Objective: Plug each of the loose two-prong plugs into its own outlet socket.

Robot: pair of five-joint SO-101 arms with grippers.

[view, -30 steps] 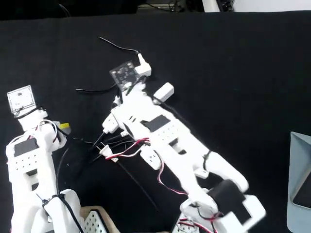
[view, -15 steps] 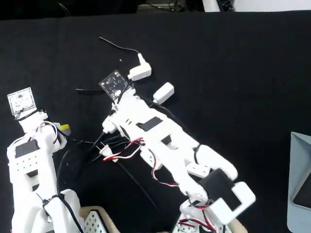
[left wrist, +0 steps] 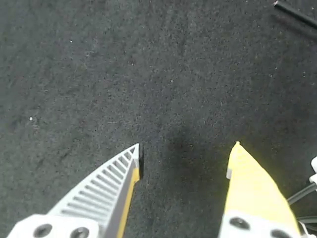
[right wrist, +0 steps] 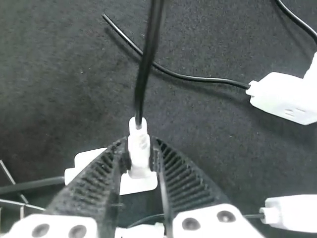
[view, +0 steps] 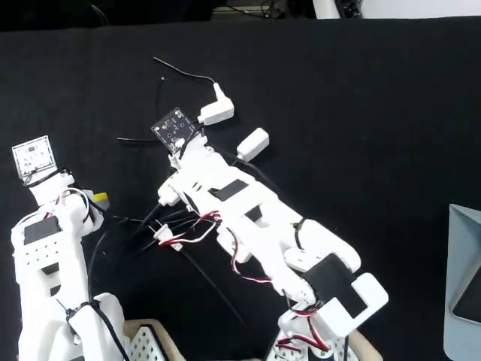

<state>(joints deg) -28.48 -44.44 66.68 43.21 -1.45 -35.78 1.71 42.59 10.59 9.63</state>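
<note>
My right gripper (right wrist: 138, 143) is shut on a white two-prong plug (right wrist: 138, 148) whose black cable (right wrist: 148, 54) runs away from it over the black table. A flat white piece (right wrist: 137, 184) lies right under the plug. A white outlet socket (right wrist: 285, 96) with its own cable lies off to one side, apart from the plug. In the high view the right arm's wrist (view: 212, 162) sits beside that socket (view: 216, 113), with a second white socket block (view: 253, 143) close by. My left gripper (left wrist: 185, 158) is open over bare table, holding nothing.
Loose black cables (view: 180, 71) trail across the back of the table. Red and white wires (view: 184, 237) hang between the two arms. A grey tray (view: 464, 286) stands at the right edge. The left arm (view: 45, 248) stands at the front left.
The right arm's wrist has swung left and slightly toward the front, uncovering the white socket at the back. A thin black cable end now shows farther back. The left arm has not moved.
</note>
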